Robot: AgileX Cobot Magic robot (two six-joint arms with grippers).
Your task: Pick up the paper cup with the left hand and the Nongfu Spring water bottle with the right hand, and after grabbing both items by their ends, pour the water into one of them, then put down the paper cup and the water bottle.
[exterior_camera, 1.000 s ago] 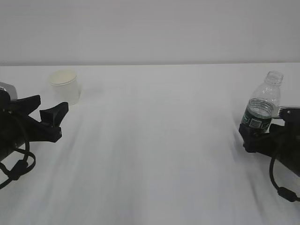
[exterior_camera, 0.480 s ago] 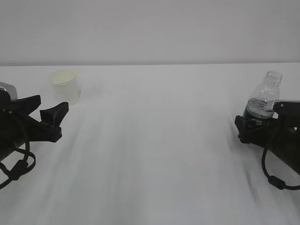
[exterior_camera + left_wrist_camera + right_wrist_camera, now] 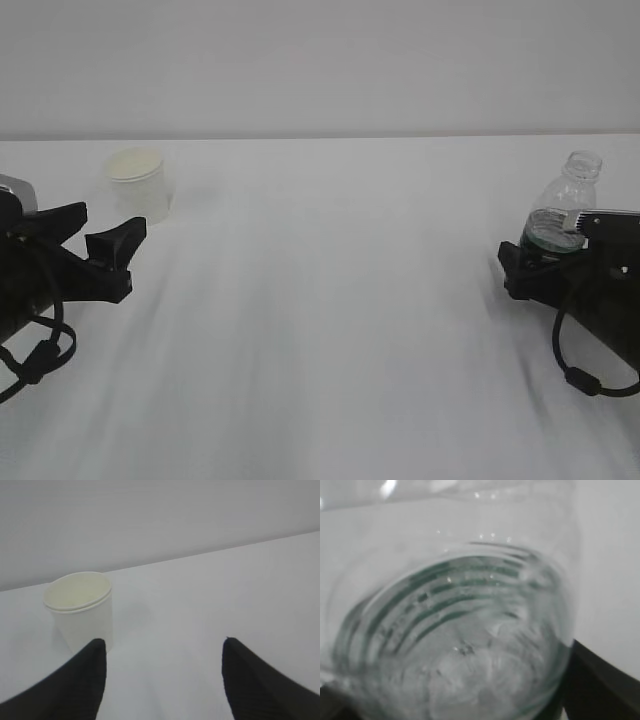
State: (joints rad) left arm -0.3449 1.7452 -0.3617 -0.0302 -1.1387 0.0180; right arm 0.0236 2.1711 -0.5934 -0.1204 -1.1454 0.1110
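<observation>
Right gripper (image 3: 535, 268) sits wide around the bottle (image 3: 560, 215) base, not visibly clamped, left gripper (image 3: 100, 240) spread short of the cup (image 3: 140, 185) at far left, so we should close low and square.

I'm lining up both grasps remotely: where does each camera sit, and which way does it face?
Exterior view: on the robot's side, facing out across the table, slanting down; left tool and right tool show at the frame edges.
Left wrist view: behind the left tool's fingers, looking forward at the paper cup.
Right wrist view: pressed close to the water bottle; a dark finger corner shows.
Shared: cup and bottle also appear in the exterior view.
</observation>
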